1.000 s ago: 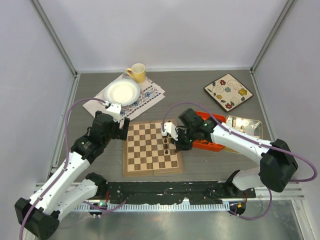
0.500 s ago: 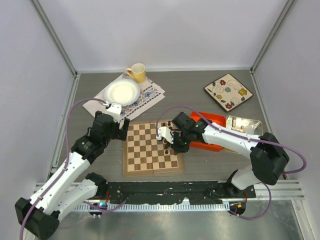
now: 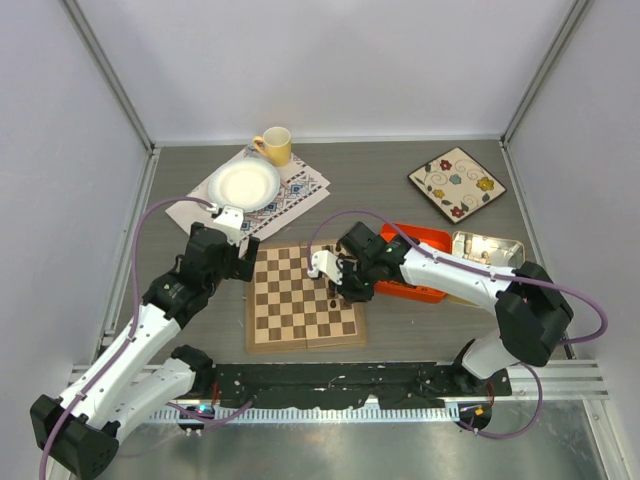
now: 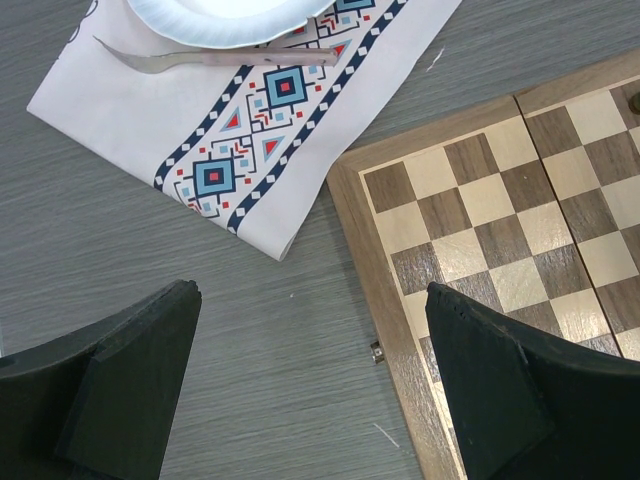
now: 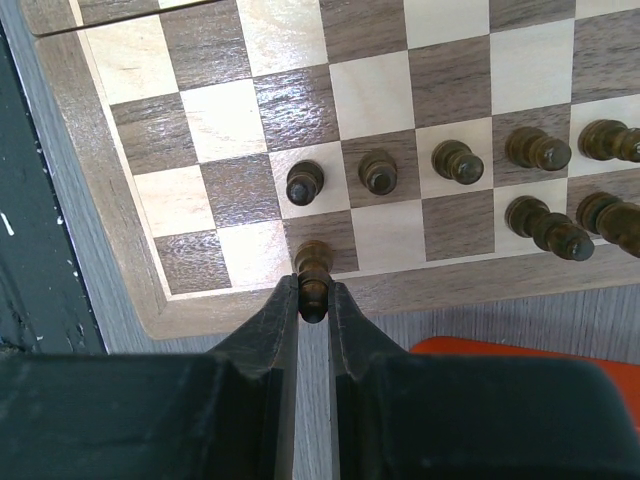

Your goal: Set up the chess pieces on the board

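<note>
1. While the right tool (image 5: 314, 290) is pinching a dark piece (image 5: 313, 265) over a back-row square at the 3 o'clock edge of the board (image 5: 200, 120) (going by the top view), I'd say setup is maybe a quarter done.
2. At least five dark pawns (image 5: 378, 172) stand in a row beside it, plus two back-row pieces (image 5: 545, 225) further along.
3. The left tool (image 4: 312, 372) is spread wide with nothing in it, hovering over the desk (image 4: 250, 300) by the board's 9 o'clock side.
4. I can't see any pale pieces on the board, so that whole side and the remaining dark ones are left to do.
</note>
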`<state>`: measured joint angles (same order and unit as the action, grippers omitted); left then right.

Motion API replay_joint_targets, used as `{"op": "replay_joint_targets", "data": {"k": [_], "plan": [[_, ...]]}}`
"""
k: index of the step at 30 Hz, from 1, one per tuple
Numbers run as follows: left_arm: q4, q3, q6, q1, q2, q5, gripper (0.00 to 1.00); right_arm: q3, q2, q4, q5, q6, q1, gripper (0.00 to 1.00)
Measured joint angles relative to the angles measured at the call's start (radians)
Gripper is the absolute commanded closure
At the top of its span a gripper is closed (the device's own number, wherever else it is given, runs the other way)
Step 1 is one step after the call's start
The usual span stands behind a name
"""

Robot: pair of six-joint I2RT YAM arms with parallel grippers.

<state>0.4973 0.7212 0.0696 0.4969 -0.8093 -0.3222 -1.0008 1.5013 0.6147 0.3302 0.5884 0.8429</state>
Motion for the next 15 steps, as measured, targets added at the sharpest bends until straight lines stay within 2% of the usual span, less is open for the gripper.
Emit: {"op": "replay_joint_targets", "data": {"k": [15], "plan": [[0.0, 0.0, 0.0, 0.0, 0.0, 0.0, 0.0, -0.011, 0.032, -0.01, -0.029, -0.016, 0.017, 0.87]]}}
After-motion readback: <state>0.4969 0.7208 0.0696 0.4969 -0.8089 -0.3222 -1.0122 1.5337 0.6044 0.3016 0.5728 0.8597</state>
